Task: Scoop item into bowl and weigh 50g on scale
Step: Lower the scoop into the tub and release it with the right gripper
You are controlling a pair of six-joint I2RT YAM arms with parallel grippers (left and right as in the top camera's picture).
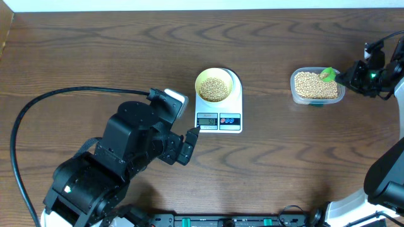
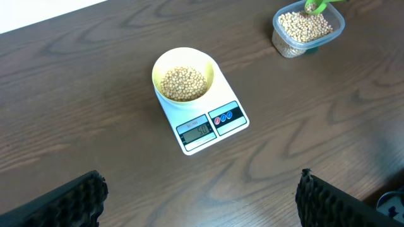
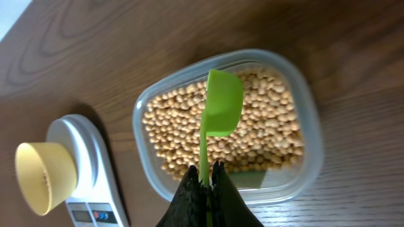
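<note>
Brown tabletop; right pincer tight around green scoop above beans

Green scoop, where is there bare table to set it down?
For the scoop, bare wood lies between the scale and the tub, and on the tub's near side. Crowded beside the scale's display, where the left gripper sits.

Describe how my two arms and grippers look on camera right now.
Both arms are black and white. The left arm is bulky, with a pale grey block near its wrist and a black cable looping behind it. Its fingers have ribbed black pads. The right arm shows a small green light; the right gripper has smooth, tapered black fingers.
</note>
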